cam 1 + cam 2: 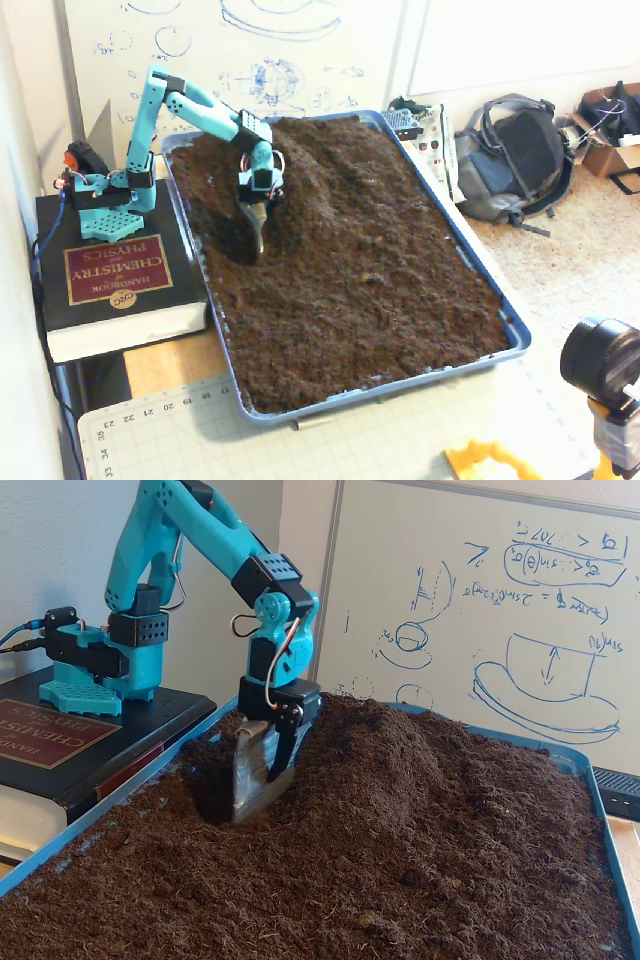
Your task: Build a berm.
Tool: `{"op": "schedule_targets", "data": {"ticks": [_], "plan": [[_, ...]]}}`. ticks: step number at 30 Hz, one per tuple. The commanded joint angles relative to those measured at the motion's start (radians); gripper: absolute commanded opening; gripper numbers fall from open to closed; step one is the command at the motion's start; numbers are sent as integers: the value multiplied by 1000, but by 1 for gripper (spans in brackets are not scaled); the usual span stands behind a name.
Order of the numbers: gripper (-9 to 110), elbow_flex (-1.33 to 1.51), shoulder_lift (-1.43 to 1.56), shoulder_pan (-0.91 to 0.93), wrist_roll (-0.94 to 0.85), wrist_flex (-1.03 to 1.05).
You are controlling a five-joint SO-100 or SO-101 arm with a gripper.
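Clamped on a flat grey metal blade [252, 772], the turquoise arm's gripper [268, 765] digs its lower edge into loose soil at the foot of the raised dark-brown soil berm [400, 770]. That ridge rises to the gripper's right in a fixed view [320, 170], its long axis running toward the blue tray's [480, 280] far end, so soil would likely be pushed rightward.

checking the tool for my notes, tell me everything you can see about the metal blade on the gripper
The metal blade is a flat, thin, dull grey sheet, roughly rectangular, held in the gripper of the teal arm. It hangs nearly upright, slightly tilted, with its lower edge sunk in the soil at the foot of the berm. A hollow lies just left of it in the low fixed view.
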Motion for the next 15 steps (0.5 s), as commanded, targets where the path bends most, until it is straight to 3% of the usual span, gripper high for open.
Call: {"op": "schedule_targets", "data": {"ticks": [1,15], "plan": [[1,-100,20,-6,8,9],[0,-147,172,-89,9,20]]}}
